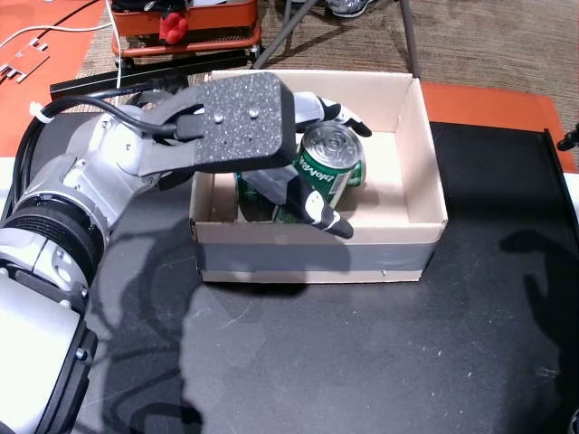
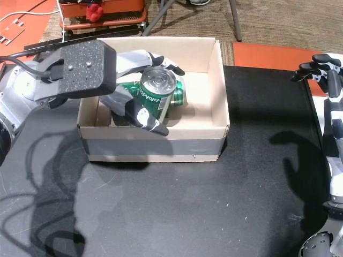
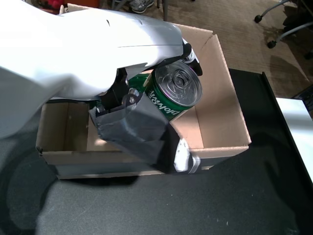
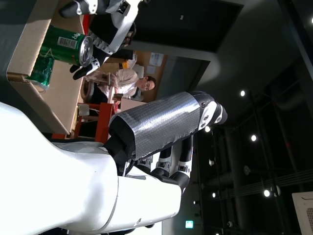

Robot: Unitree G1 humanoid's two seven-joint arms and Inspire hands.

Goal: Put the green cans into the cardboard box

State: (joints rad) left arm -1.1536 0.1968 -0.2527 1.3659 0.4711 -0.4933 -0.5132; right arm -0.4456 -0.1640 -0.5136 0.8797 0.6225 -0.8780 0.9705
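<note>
Your left hand (image 1: 271,154) is open around a green aluminium can (image 1: 327,165) in the open cardboard box (image 1: 425,163); another green can (image 2: 128,88) lies inside. Just draw that hand away. Right hand (image 2: 324,72) empty, fingers apart.

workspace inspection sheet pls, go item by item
surface: black table, bare in front of the box
job's things: green can loose in the open cardboard box; another green can lies inside
clutter: nothing seen on the table
hands: left hand open around the can; right hand open, off to the side
cables: black cable along the left arm
surroundings: orange floor mat, red-orange cart behind
</note>
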